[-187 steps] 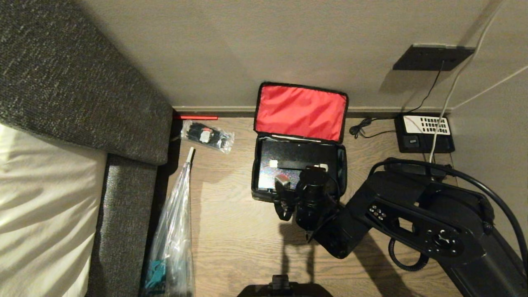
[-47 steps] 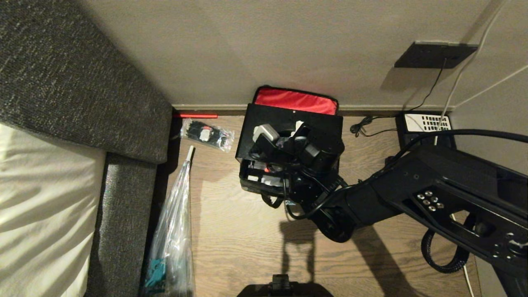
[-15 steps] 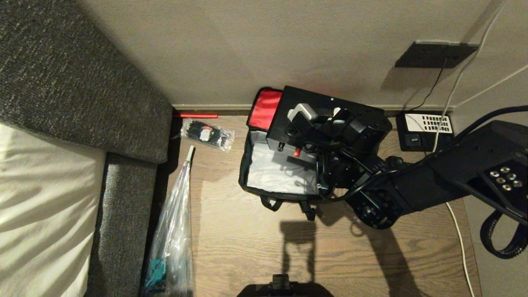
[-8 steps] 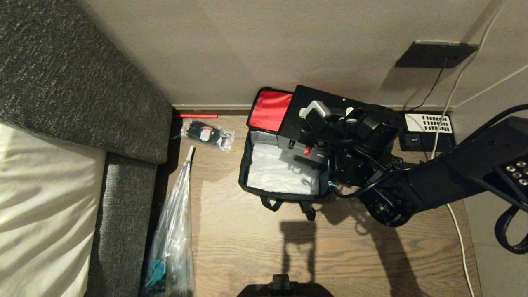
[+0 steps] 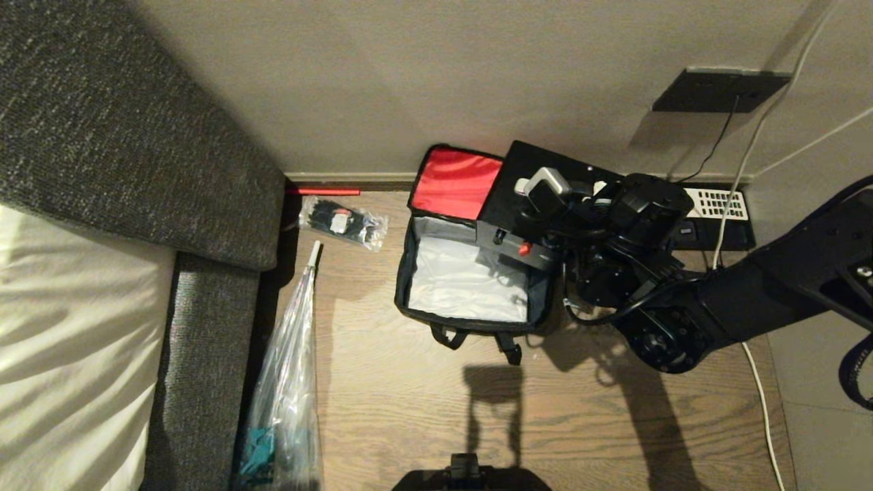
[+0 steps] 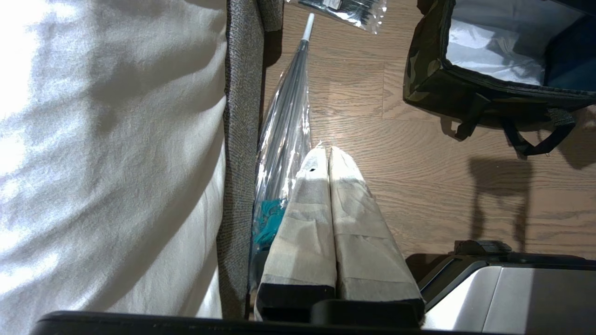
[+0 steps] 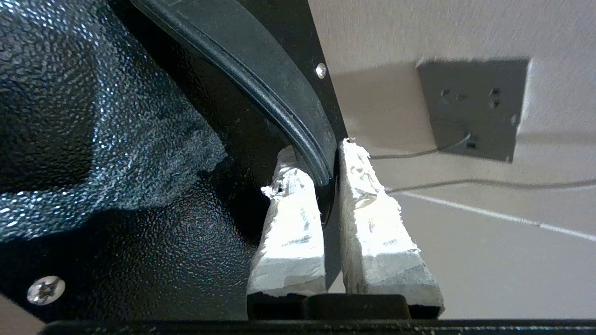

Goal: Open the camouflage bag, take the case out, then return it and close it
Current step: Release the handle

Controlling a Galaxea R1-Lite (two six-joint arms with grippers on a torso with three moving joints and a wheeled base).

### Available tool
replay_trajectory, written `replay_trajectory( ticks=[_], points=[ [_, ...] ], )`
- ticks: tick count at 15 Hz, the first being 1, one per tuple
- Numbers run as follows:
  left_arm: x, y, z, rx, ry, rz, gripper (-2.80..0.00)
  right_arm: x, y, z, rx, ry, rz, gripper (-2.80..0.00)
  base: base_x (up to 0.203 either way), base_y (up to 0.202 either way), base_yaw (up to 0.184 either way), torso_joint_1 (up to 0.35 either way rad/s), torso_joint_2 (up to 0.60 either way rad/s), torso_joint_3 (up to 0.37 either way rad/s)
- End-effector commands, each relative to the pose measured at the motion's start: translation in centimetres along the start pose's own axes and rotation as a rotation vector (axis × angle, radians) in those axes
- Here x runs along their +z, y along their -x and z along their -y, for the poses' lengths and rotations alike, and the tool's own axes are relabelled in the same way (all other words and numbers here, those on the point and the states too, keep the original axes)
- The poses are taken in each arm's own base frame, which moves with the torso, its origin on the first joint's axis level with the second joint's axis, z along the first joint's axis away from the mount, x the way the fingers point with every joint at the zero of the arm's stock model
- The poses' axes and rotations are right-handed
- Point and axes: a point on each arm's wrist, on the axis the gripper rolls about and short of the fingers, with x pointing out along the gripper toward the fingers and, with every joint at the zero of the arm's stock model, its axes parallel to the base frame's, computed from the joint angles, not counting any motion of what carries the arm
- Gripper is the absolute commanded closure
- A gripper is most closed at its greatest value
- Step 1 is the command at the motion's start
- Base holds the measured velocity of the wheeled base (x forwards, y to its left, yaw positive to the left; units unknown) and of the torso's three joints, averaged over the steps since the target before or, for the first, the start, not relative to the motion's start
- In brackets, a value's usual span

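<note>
The camouflage bag (image 5: 470, 320) sits open on the wooden floor (image 5: 409, 416) against the wall, its red-lined lid (image 5: 455, 183) standing up against the baseboard and its pale interior (image 5: 464, 283) exposed. Its black straps (image 6: 531, 139) trail onto the floor at the near side.

The case (image 5: 528, 170) is out of the bag, held in the air above the bag's far right corner, tilted and overlapping the right part of the red lid. In the right wrist view the case shows a textured black surface (image 7: 102, 130) with a black carrying handle.

My right tool (image 7: 328, 160) is closed on that handle: one taped finger (image 7: 291, 218) lies on the inner side, the other on the outer side, and both press the handle between them. My right arm (image 5: 750, 300) reaches in from the right of the head view.

My left tool (image 6: 328, 153) hangs low beside the bed (image 6: 102, 139), over the floor, with its taped fingers pressed together and nothing between them.

Other items: a clear plastic packet (image 5: 343, 223) of black parts on the floor left of the bag; a long clear plastic-wrapped item (image 5: 290, 382) along the bed's edge; a black desk phone (image 5: 716, 211) right of the case, partly hidden by my arm; a wall socket plate (image 5: 719, 90) with cables.
</note>
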Motion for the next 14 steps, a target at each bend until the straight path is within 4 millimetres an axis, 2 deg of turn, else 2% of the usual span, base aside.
replay_trajectory(
  ticks=[1,14],
  points=[
    [0.0,0.0,0.0,0.000,-0.001,0.000,0.00,-0.9,-0.4,0.3,-0.013,0.012,-0.026,0.00,0.000,0.000,0.000,0.000,0.00,0.000],
    [0.0,0.0,0.0,0.000,0.001,0.000,0.00,-3.9,-2.1,2.8,-0.066,0.029,-0.109,0.00,0.000,0.000,0.000,0.000,0.00,0.000]
  ],
)
